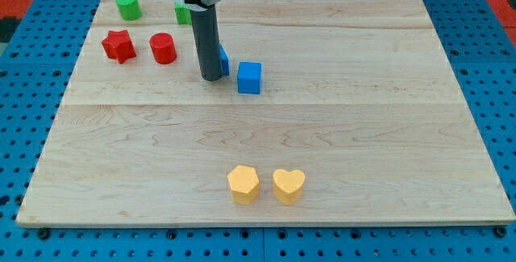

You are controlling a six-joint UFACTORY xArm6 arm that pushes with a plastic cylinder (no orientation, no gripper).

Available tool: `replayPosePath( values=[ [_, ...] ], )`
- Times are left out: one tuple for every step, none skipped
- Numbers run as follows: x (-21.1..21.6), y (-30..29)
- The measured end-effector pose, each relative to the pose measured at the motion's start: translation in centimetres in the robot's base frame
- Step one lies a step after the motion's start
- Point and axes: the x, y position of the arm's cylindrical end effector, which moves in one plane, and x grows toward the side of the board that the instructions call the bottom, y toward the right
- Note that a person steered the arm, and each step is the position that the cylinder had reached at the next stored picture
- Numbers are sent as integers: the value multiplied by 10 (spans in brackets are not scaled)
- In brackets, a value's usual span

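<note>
My tip [212,77] rests on the wooden board [339,133] at the upper left of centre. It touches or nearly touches a blue block [222,59] that is mostly hidden behind the rod. A blue cube [249,77] sits just to the right of the tip, a small gap away. Left of the rod stand a red cylinder [163,48] and a red star [118,46]. A green block [183,12] is partly hidden behind the rod near the view's top.
A green cylinder sits at the board's top left corner. A yellow hexagon [243,184] and a yellow heart [288,186] stand side by side near the view's bottom. Blue pegboard [484,68] surrounds the board.
</note>
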Motion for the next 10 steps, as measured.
replayPosePath(
  values=[
    [-19,2],
    [-16,3],
    [31,6],
    [29,71],
    [3,116],
    [-38,142],
    [-76,157],
    [-91,187],
    [-114,176],
    [-109,140]
  ],
)
